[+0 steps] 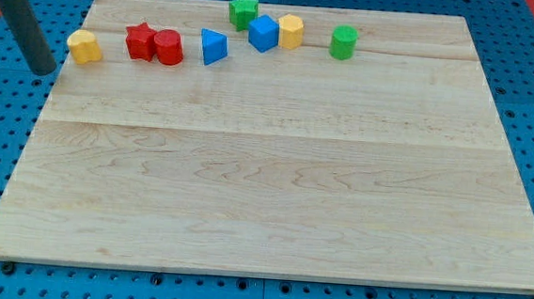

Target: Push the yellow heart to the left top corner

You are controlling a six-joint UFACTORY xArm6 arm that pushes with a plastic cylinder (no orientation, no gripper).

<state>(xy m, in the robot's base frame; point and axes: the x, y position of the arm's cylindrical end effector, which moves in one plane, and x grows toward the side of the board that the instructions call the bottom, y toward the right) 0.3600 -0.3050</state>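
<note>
The yellow heart [85, 47] lies on the wooden board [272, 206] near its left edge, a little below the board's top left corner. My dark rod comes down from the view's top left, and my tip [43, 69] rests just off the board's left edge, to the left of and slightly below the yellow heart, with a small gap between them.
Along the board's top stand a red star [140, 41], a red cylinder [169, 47], a blue triangle [214, 47], a green star [244, 12], a blue cube [264, 33], a yellow hexagon [291, 31] and a green cylinder [343, 43]. Blue pegboard surrounds the board.
</note>
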